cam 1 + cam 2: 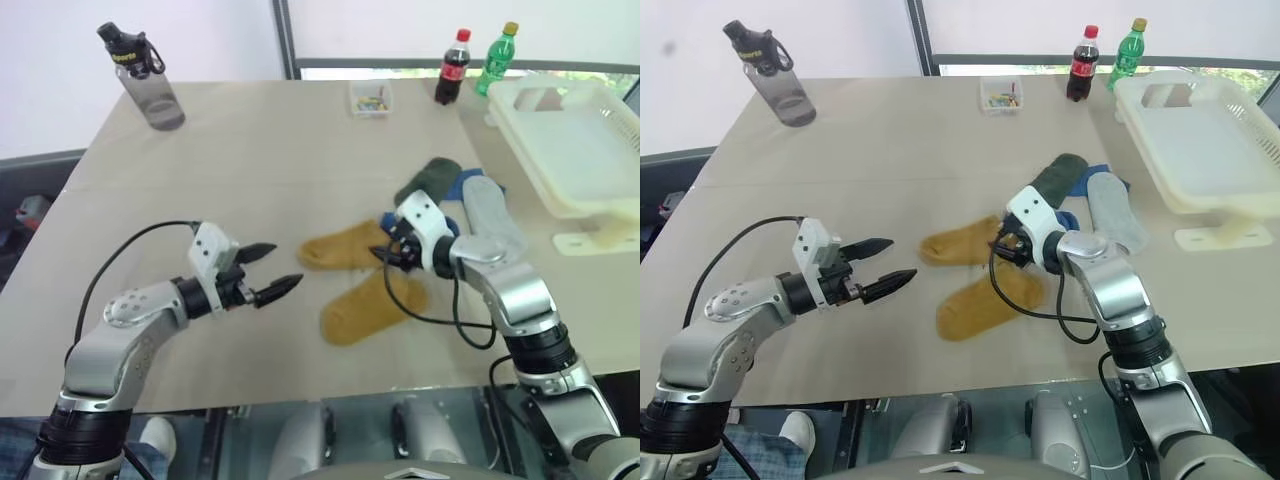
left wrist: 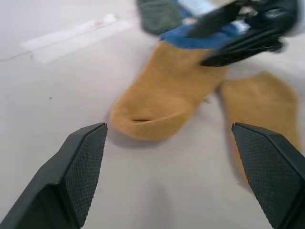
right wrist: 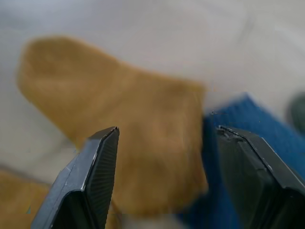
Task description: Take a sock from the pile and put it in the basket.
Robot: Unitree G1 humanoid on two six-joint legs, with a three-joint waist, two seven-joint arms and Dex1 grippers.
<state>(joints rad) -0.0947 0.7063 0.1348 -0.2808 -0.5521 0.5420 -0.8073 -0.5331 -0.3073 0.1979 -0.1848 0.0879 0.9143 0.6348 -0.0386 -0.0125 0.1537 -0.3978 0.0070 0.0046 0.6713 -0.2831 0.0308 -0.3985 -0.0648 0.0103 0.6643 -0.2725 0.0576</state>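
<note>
Red-labelled cola bottle (image 1: 451,67) beside green bottle (image 1: 497,58), writing unreadable.

Looks like a lab or test room, though little of it shows: a plain beige bench (image 1: 250,160) against a pale wall and a window frame (image 1: 284,38), with soda bottles (image 1: 452,67) and a water bottle (image 1: 143,77) parked along the far edge.

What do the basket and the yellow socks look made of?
Basket: looks like moulded plastic, creamy white and slightly glossy, with slotted walls and a handle cut-out. Yellow socks: soft knit fabric, matte, lying limp and flat; the fibre cannot be told.
</note>
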